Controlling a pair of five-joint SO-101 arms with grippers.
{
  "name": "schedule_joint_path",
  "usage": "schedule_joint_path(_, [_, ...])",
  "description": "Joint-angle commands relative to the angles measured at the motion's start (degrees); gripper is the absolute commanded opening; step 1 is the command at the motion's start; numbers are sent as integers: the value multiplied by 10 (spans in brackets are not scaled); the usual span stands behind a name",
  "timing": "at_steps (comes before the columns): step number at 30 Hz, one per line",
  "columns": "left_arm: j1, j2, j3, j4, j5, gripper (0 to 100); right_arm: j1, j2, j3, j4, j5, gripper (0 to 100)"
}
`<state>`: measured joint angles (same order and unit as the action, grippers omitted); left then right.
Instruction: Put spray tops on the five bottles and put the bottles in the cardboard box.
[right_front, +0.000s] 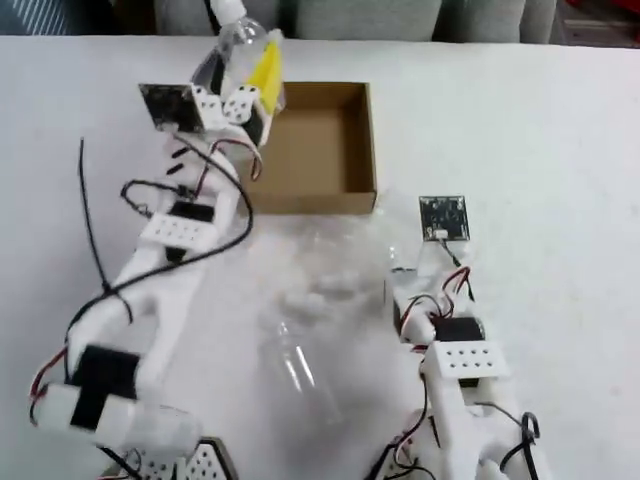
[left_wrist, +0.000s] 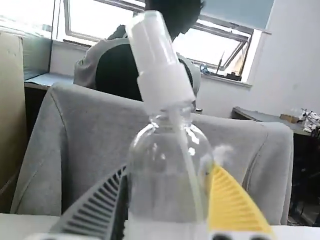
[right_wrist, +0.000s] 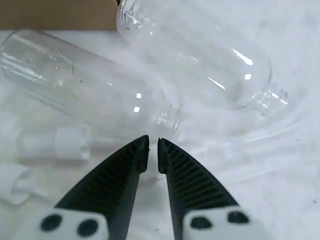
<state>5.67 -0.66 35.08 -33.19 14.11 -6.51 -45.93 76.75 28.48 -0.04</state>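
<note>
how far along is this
Done: one bottle wears its top. In hand: the left claw holds it by the box, which looks empty. Left: boxing it and capping two bare bottles near the right claw and one between the arms; two loose tops lie beside them.

1. This looks like an office or lab workroom.
2. A white tabletop (right_front: 540, 130) carries 2 small robot arms (right_front: 170, 250), each with a bare circuit board (right_front: 443, 217) mounted on it.
3. Grey upholstered seating (left_wrist: 60, 150) stands just behind the tabletop.
4. Beyond the seating, tilt-open windows (left_wrist: 95, 20) are set in a white wall (left_wrist: 295, 65), and a cluttered desk (left_wrist: 270, 116) stands against that wall.
</note>
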Motion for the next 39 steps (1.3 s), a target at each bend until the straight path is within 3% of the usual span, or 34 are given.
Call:
schedule_joint_path(1, [0,71,-65,-110,-2,24,3,-9,-5,-9,0,17])
schedule_joint_path(8, [15,223,-120,-248,-28,24,3,-9,-5,-9,0,17])
schedule_joint_path(17, [15,364,-236,-226,-40,24,3,-9,-4,-9,0,17])
schedule_joint_path(30, [-7,459,-339,-224,-40,24,2,-9,1,-17,0,17])
schedule_joint_path(39, [-13,538,-437,-173,-41,24,2,-9,1,-17,0,17])
